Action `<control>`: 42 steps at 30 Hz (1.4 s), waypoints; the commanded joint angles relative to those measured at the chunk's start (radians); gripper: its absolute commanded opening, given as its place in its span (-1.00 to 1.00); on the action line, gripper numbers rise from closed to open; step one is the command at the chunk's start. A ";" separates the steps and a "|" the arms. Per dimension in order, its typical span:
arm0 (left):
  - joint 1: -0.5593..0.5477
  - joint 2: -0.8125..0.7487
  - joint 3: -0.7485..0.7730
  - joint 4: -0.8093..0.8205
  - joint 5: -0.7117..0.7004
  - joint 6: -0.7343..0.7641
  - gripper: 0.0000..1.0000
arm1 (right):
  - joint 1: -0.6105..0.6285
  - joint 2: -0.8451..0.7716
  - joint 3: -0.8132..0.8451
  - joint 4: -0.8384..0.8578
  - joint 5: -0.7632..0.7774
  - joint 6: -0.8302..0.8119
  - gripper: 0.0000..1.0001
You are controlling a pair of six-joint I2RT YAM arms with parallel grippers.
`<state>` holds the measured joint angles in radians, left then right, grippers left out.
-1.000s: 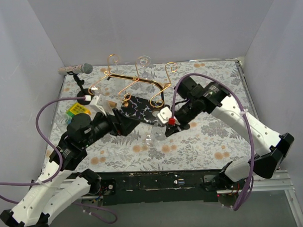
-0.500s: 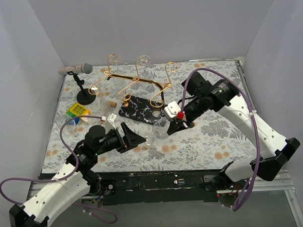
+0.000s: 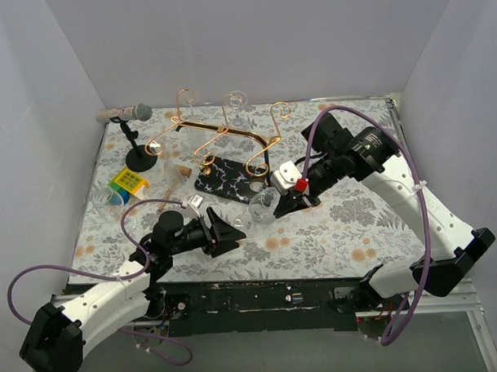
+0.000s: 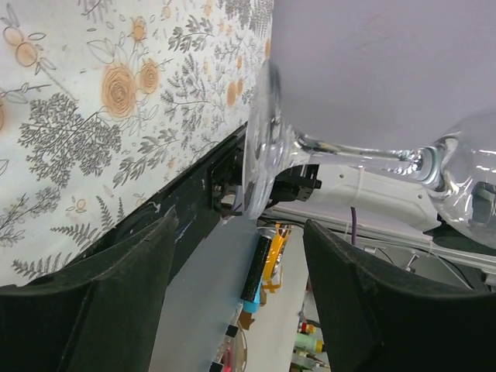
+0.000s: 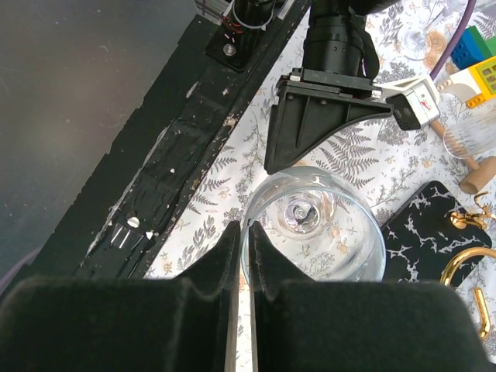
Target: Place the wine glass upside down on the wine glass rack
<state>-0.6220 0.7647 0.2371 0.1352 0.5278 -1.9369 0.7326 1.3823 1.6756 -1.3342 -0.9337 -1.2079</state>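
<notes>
The clear wine glass [image 3: 261, 207] hangs over the floral table in front of the rack, held by its bowl. My right gripper [image 3: 291, 202] is shut on the rim of the bowl [image 5: 314, 225], one finger inside and one outside [image 5: 246, 232]. The wine glass rack [image 3: 222, 135] is gold bent wire on a black veined base [image 3: 230, 178], just behind the glass. My left gripper [image 3: 228, 230] points at the glass from the near left with its jaws open and nothing between them [image 4: 239, 232]. In the left wrist view the glass's foot [image 4: 263, 139] and stem [image 4: 364, 151] show beyond the fingers.
A black microphone stand [image 3: 137, 154] stands at the far left. Coloured blocks [image 3: 127, 184] lie near the left edge, with a small ribbed glass [image 5: 465, 136] and a small wooden mallet beside the rack's base. The table's black front edge [image 5: 186, 178] runs on the near side of the glass.
My left arm has drawn back from the rack toward the near side, and its jaws have narrowed somewhat. The right arm has lifted the glass slightly.
</notes>
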 commanded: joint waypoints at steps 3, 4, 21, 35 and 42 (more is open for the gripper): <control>0.022 0.030 -0.009 0.176 0.021 -0.020 0.23 | -0.006 -0.023 0.062 0.023 -0.079 -0.015 -0.87; 0.025 0.031 -0.007 0.179 0.018 -0.016 0.21 | -0.006 -0.026 0.062 0.024 -0.082 -0.016 -0.87; 0.051 0.094 0.002 0.259 0.021 -0.005 -0.39 | -0.015 -0.028 0.073 0.023 -0.102 -0.009 -0.87; 0.067 -0.014 0.108 -0.046 -0.046 0.124 -1.00 | -0.025 -0.040 0.065 0.026 -0.103 -0.002 -0.19; 0.073 -0.080 0.277 -0.420 -0.181 0.295 -1.00 | -0.068 -0.066 0.070 0.024 -0.119 0.008 0.39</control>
<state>-0.5579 0.7246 0.4065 -0.0601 0.4568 -1.7607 0.6861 1.3594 1.6993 -1.3331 -0.9775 -1.2022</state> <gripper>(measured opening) 0.064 0.667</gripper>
